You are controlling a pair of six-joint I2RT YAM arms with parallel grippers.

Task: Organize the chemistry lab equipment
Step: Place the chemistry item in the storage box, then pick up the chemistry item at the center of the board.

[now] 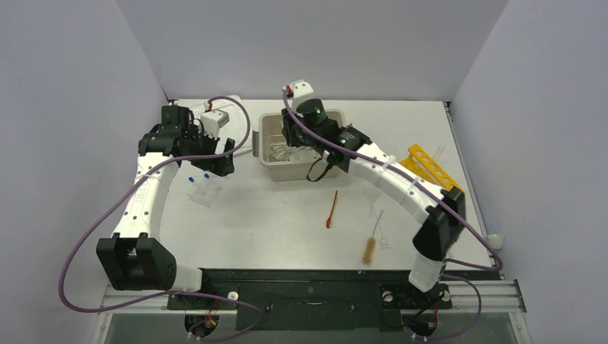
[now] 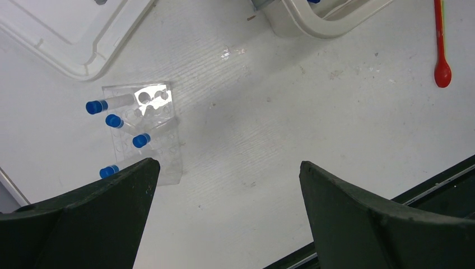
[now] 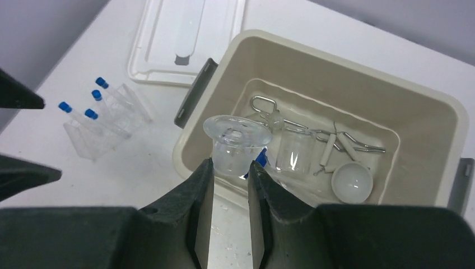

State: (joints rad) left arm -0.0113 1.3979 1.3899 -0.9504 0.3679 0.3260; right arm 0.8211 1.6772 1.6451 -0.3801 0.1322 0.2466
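A white table [image 1: 272,229] boxed in by pale walls holds the scene, and the beige tub [image 1: 290,172] near its far middle serves as the reference point.

The right gripper [image 3: 229,168] hangs over the tub. Its jaws pinch a small clear glass vessel with a flared mouth [image 3: 235,140] by the body, mouth upward. That upright grip probably keeps it from slipping and lets it be set down standing inside the tub.

Already in the tub lie metal forceps [image 3: 268,107], a glass beaker [image 3: 295,148], tweezers [image 3: 358,145] and a round glass dish [image 3: 352,182], so the tub looks like the collecting place.

The tub's white lid [image 3: 185,39] lies flat just to the tub's left, leaving the opening free.

Further to the tub's left and nearer the arms, a clear rack of blue-capped tubes [image 2: 148,123] lies tipped on the table. The left gripper [image 2: 227,168] hovers above that area with its jaws spread wide and nothing between them, placed as if to take the rack or a tube.

Nearer the arms than the tub, the spatula [image 1: 332,209] and the wire brush [image 1: 371,244] lie loose. A yellow rack [image 1: 430,166] sits to the tub's right. These appear yet to be sorted.
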